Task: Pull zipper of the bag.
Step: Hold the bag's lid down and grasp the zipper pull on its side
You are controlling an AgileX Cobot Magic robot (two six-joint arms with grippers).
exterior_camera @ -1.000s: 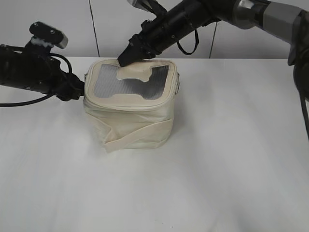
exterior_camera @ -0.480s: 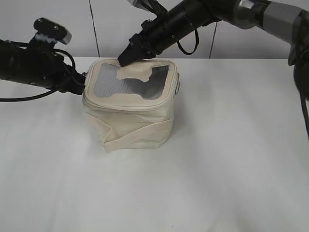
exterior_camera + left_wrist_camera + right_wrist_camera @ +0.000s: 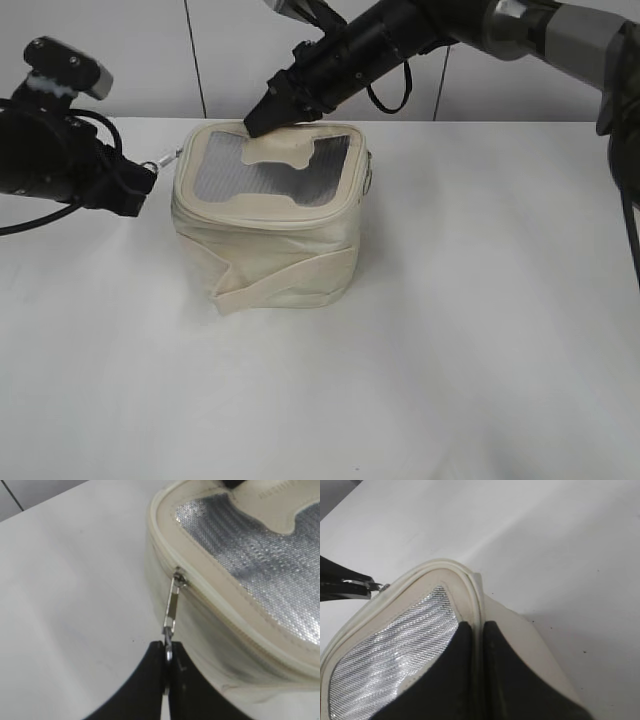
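Plain white worktop with a pale panelled wall behind it, dark seams running down the panels. Sitting left of the middle is the bag, a squat cream fabric thing with a silvery mesh lid and a cream strap wrapped around its front. The zipper track runs round the lid's edge, and the metal zipper pull sticks out from the bag's left side, stretched taut toward the left.

The left arm comes in low from the left edge, lying roughly level over the worktop. The left gripper is pinched closed on the tip of that pull, a bit off from the bag's side.

The right arm reaches in from the top right, slanting down across the wall to the back rim of the lid. The right gripper is clamped tight on that rim, its fingers closed with just the cream edge between them.
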